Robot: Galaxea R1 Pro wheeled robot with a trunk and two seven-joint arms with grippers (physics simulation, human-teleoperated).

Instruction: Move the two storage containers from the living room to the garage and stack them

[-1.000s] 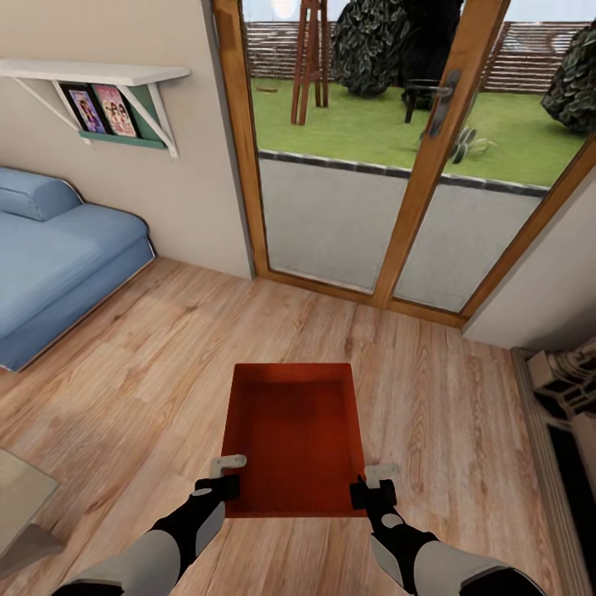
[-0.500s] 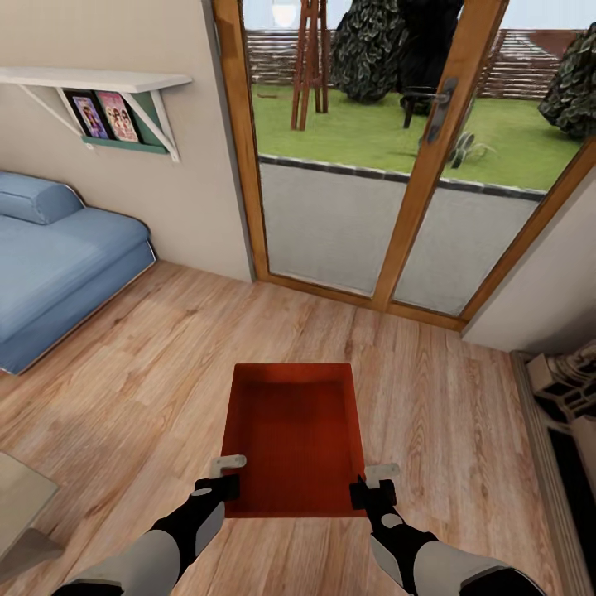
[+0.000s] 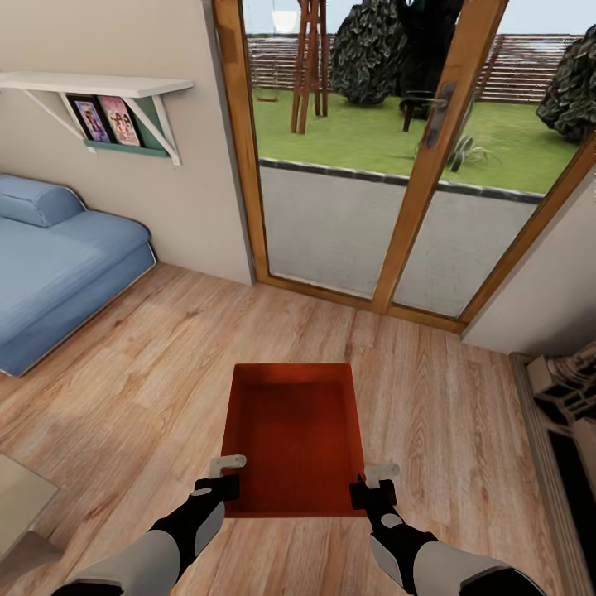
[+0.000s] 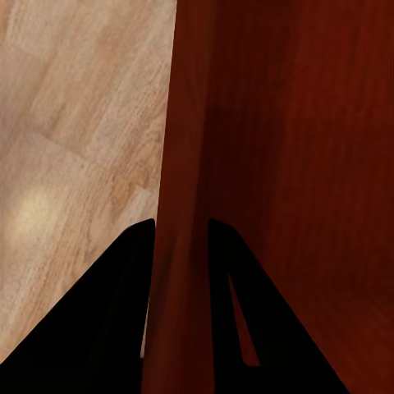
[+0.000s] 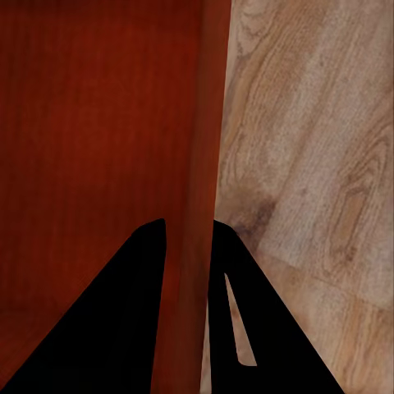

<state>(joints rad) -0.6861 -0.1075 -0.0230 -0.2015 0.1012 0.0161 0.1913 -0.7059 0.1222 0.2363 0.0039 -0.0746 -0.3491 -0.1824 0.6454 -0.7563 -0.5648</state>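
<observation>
Both pincers pinch one storage container (image 3: 294, 439). Left pincer (image 3: 225, 473) has its two fingers on either side of the bin's left wall, and right pincer (image 3: 377, 482) does the same on the right wall. This orange-red bin is held up in front of the robot, above the light wood floor (image 3: 149, 364). A blue sofa (image 3: 58, 265) sits at the left. Glass doors (image 3: 372, 165) with wood frames stand ahead, with grass outside.
</observation>
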